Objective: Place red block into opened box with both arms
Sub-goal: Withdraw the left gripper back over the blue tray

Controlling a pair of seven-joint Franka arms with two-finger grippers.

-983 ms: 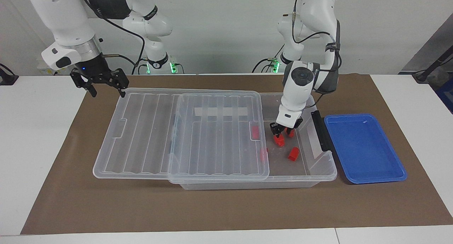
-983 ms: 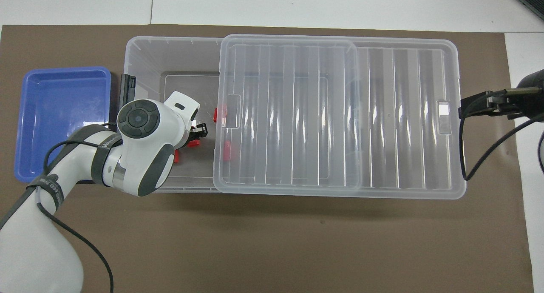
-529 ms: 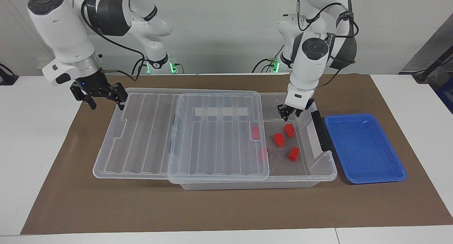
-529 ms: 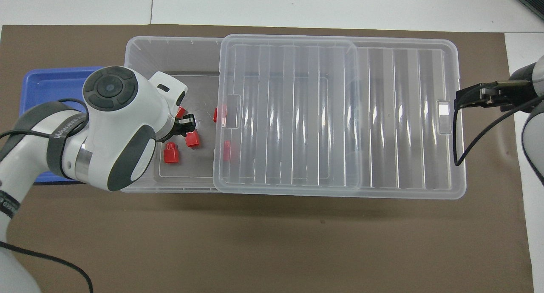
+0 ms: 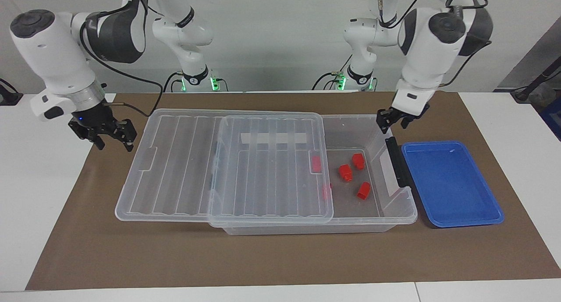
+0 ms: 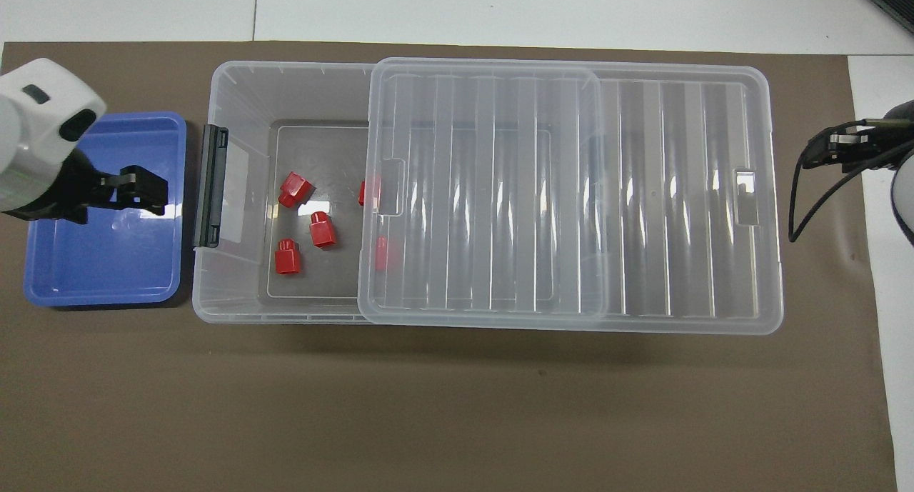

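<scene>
Red block lying on its side in box.

White table carries a brown mat spanning most of the frame in the facing view, with bare white margins at the left and right edges and along the bottom. On the mat: clear box at centre, its ribbed lid slid toward frame left and overhanging the box end. Shallow blue tray lies on the mat just beside the box at centre right.
</scene>
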